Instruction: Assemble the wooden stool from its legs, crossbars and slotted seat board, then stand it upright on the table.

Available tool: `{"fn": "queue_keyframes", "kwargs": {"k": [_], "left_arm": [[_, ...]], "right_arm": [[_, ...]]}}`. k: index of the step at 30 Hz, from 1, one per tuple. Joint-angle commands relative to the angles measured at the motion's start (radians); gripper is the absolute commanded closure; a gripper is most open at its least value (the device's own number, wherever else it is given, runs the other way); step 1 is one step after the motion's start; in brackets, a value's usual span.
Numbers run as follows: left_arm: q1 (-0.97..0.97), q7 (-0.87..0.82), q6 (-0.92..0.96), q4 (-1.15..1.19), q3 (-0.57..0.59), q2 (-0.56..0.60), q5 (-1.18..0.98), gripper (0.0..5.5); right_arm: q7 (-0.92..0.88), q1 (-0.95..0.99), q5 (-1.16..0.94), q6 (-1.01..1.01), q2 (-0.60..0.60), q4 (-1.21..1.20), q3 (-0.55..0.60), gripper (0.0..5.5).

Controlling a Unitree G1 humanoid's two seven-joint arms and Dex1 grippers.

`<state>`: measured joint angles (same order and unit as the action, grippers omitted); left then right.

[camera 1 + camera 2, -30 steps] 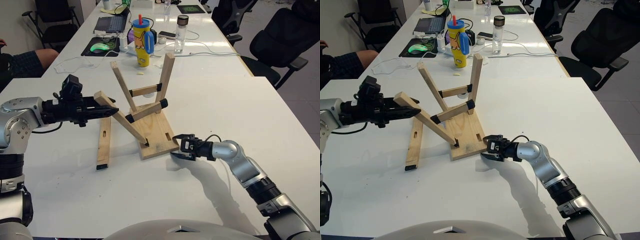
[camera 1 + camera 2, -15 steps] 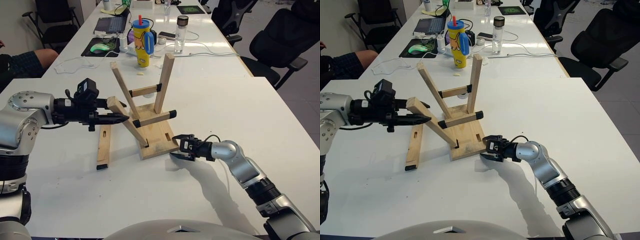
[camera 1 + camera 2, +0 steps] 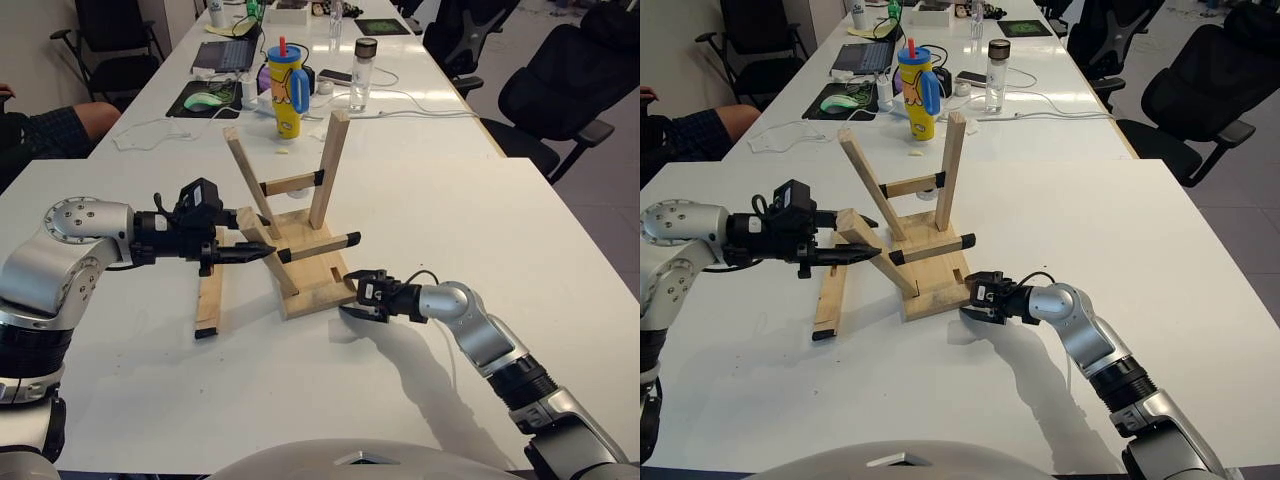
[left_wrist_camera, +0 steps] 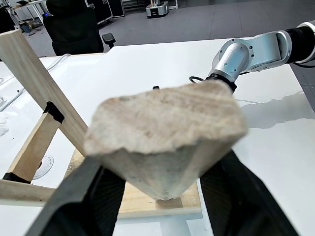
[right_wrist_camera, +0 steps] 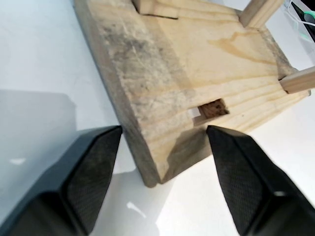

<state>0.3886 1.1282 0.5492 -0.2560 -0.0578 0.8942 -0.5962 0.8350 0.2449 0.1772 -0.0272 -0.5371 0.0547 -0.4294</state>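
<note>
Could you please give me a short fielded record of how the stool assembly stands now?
seat board: flat on the table, slots up
standing legs: two at the far slots, joined by a crossbar
third leg: tilted, lower end at the board, top held by the left gripper
second crossbar: juts from the third leg
fourth leg: loose, flat on the table left of the board
right gripper: open around the board's near corner
stage: unfinished
</note>
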Motion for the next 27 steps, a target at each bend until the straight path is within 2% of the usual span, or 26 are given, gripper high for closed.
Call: {"fn": "queue_keyframes", "kwargs": {"k": [1, 6, 7, 12, 16, 19, 21, 23, 27], "left_arm": [[-0.122, -0.005, 0.049, 0.029, -0.14, 0.003, 0.103, 3.44], [-0.121, -0.009, 0.027, 0.044, -0.154, 0.005, 0.108, 3.44], [-0.115, -0.018, 0.029, 0.052, -0.144, 0.0, 0.101, 3.07], [-0.054, -0.041, 0.072, 0.082, -0.043, -0.03, 0.045, 2.42], [-0.097, -0.009, 0.111, 0.099, 0.07, 0.033, 0.004, 1.83], [-0.177, -0.011, 0.08, 0.145, 0.098, 0.07, 0.059, 1.43], [-0.203, -0.079, 0.055, 0.196, 0.11, 0.045, 0.108, 1.07], [-0.211, -0.155, 0.024, 0.238, 0.119, 0.005, 0.153, 1.03], [-0.2, -0.403, 0.048, 0.253, 0.162, -0.148, 0.193, 1.03]], "right_arm": [[0.028, -0.043, 0.022, -0.025, 0.015, 0.023, -0.056, 2.31], [0.021, -0.044, 0.026, -0.034, 0.021, 0.031, -0.06, 2.31], [0.019, -0.045, 0.029, -0.037, 0.023, 0.033, -0.062, 2.31], [0.01, -0.05, 0.036, -0.062, 0.029, 0.044, -0.066, 2.31], [-0.005, -0.047, 0.046, -0.107, 0.046, 0.065, -0.069, 2.31], [-0.017, -0.062, 0.04, -0.16, 0.073, 0.055, -0.073, 2.31], [-0.04, -0.066, 0.045, -0.197, 0.101, 0.054, -0.08, 2.31], [-0.066, -0.067, 0.049, -0.247, 0.133, 0.057, -0.087, 2.31], [-0.143, -0.078, 0.063, -0.348, 0.208, 0.062, -0.1, 2.31]]}}
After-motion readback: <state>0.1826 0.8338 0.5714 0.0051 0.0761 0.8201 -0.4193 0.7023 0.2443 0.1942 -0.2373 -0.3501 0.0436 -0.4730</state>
